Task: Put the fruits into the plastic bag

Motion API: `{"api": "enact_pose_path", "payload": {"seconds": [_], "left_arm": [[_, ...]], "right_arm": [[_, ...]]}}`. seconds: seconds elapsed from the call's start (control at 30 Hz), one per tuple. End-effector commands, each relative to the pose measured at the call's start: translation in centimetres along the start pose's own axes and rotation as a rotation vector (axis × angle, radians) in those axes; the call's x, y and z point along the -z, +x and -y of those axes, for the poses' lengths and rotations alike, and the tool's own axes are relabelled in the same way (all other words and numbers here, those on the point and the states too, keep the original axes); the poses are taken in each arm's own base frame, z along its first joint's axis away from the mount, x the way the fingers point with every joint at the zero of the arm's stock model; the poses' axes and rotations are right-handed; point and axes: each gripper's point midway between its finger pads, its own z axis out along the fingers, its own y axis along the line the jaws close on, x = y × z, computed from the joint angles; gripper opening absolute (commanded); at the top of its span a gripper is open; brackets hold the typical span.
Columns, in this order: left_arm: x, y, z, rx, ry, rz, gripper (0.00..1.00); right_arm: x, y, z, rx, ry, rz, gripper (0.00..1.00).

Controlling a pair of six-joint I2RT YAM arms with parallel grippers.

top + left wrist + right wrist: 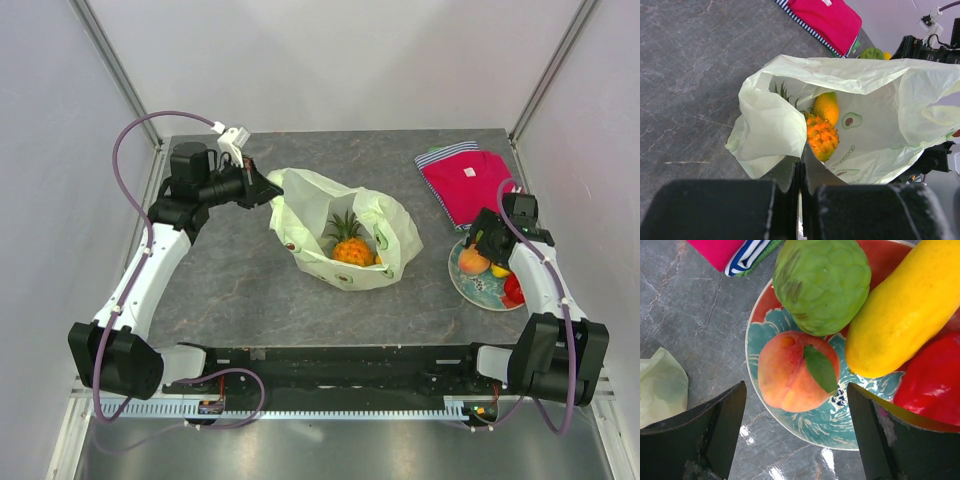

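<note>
The pale-green plastic bag lies open mid-table. Inside it are the orange pineapple with green crown and a small yellow-orange fruit. My left gripper is shut on the bag's rim and holds it up. My right gripper is open, hovering over the floral plate. Its fingers straddle the peach without touching it. The green round fruit, the yellow mango-like piece and the red piece lie on the plate.
A folded red shirt with a striped edge lies at the back right, just behind the plate. White walls and frame posts enclose the table. The grey marbled tabletop lies bare left of the bag.
</note>
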Motion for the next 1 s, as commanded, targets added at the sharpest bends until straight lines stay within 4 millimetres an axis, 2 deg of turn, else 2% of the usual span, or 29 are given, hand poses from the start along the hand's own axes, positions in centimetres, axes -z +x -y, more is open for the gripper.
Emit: {"api": "enact_pose_path", "payload": {"seconds": [0.0,0.4,0.5,0.6,0.7,0.8,0.97], "left_arm": [[0.5,-0.5,-0.2,-0.044,-0.012,0.020,0.01],[0.4,-0.3,-0.4,-0.037,-0.011,0.014,0.02],[0.4,-0.2,-0.6,-0.034,-0.015,0.012,0.02],[0.4,-0.3,-0.5,-0.035,-0.014,0.013,0.01],[0.4,-0.3,-0.6,-0.033,-0.014,0.012,0.01],[0.4,-0.3,-0.5,-0.034,-0.014,0.014,0.02],[0.4,-0.3,-0.5,-0.033,-0.011,0.013,0.01]], "right_arm": [[-1.0,-0.4,-0.4,-0.047,-0.016,0.039,0.89],[-3.4,1.3,0.1,-0.068,0.011,0.015,0.89],[-3.8,1.6,0.1,-0.068,0.014,0.006,0.87],[-3.8,1.8,0.0,-0.065,0.012,0.000,0.76],[-3.2,1.7,-0.1,-0.059,0.002,0.011,0.60],[-2.3,1.6,0.1,-0.049,0.003,0.018,0.52],[0.1,1.3,-0.6,-0.012,-0.040,0.014,0.45]]}}
